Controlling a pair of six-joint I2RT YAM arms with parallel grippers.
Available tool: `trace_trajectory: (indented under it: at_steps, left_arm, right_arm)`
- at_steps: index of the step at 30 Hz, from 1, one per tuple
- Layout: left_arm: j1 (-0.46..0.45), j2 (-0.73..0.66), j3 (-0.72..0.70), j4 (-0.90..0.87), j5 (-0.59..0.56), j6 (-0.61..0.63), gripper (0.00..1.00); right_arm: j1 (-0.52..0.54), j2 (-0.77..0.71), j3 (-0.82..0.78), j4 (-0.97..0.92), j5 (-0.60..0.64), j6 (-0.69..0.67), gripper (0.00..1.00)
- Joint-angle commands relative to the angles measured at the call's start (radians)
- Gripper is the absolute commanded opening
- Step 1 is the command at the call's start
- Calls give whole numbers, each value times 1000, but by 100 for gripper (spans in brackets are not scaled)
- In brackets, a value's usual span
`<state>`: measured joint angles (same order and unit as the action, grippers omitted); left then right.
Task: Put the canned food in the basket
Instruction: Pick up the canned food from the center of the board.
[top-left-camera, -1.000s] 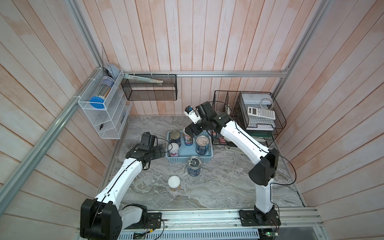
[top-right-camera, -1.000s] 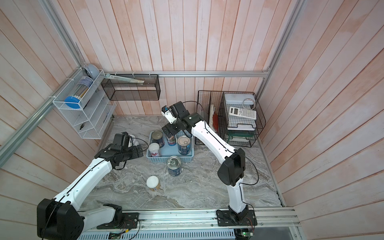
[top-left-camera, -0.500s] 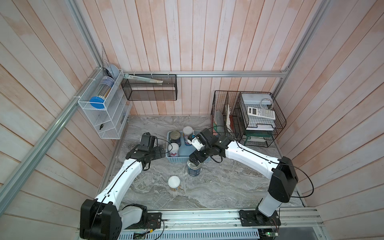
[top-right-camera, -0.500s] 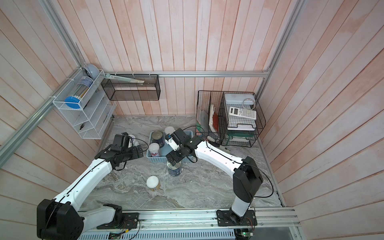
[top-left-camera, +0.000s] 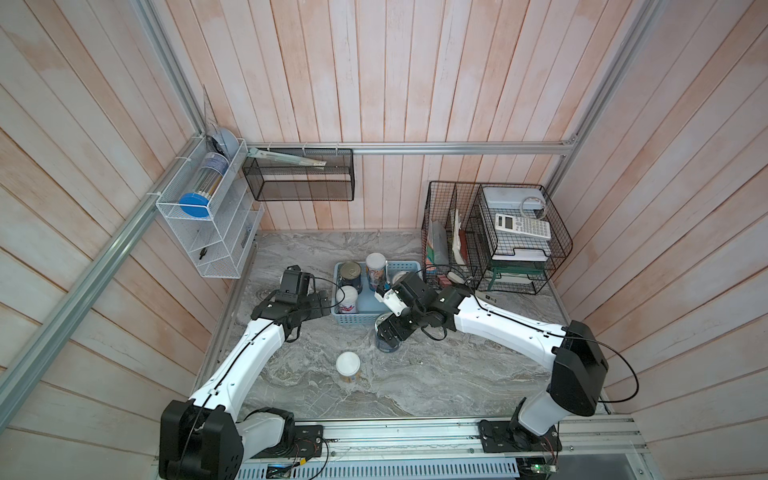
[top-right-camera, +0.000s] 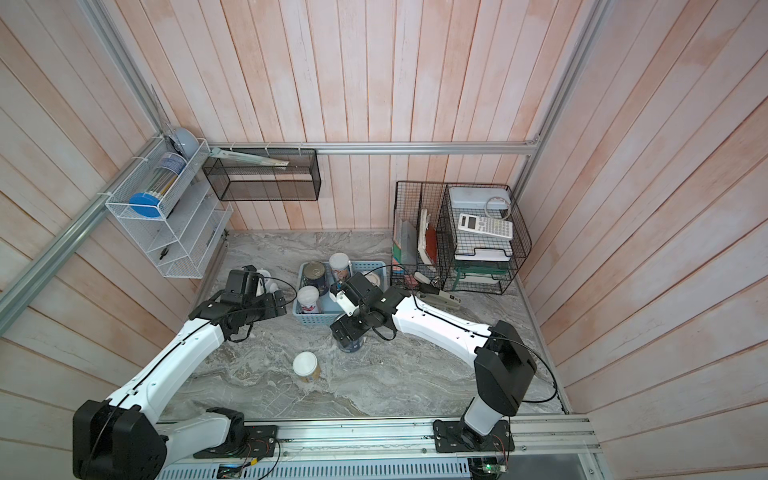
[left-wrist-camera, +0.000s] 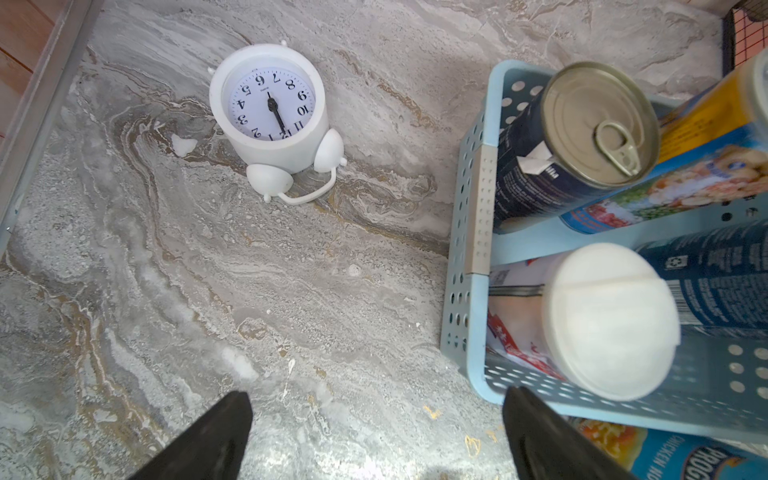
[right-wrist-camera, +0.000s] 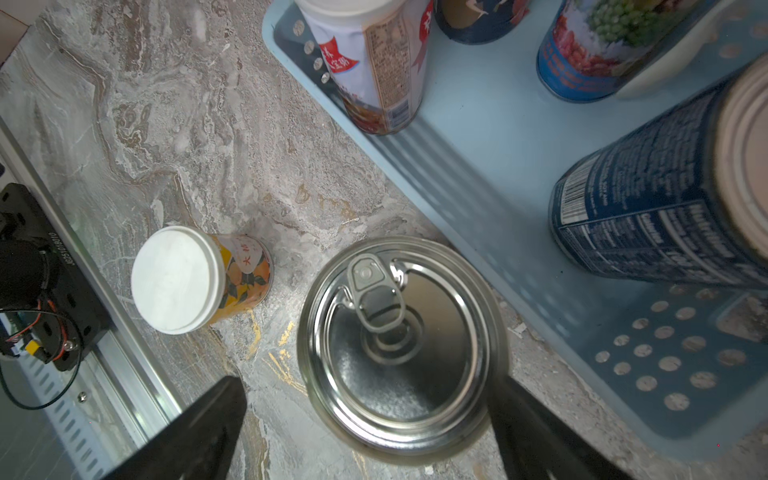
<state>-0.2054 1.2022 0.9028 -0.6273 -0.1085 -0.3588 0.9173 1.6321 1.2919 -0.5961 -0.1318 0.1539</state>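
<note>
Right wrist view: the right gripper (right-wrist-camera: 368, 384) is standing wide open, one jaw on each side of a silver-topped can (right-wrist-camera: 401, 349). That can is standing upright on the marble table (right-wrist-camera: 187, 124), just beside the blue basket (right-wrist-camera: 478, 137). A white-lidded orange can (right-wrist-camera: 178, 278) is standing nearby. Inside the basket, four cans (top-left-camera: 350, 272) are sitting. The left gripper (left-wrist-camera: 378, 397) is hovering wide open, empty, beside the basket.

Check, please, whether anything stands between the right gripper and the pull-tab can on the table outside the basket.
Nothing visible does. The right gripper is open above the pull-tab can, a jaw to each side of its lid; the basket stands beside it.
</note>
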Motion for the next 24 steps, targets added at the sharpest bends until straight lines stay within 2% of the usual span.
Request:
trace_trajectory:
  at_steps: [1,12,24]
  left_arm:
    - [6,-20,-15,20,0,17,100]
    - [6,-24,-19,25,-2,18,100]
    - [6,-23,-22,26,0,21,100]
  right_arm:
    - [11,8,-9,21,21,7,98]
    - [33,45,-10,12,82,-2,98]
    - [93,48,12,2,278,-30,98]
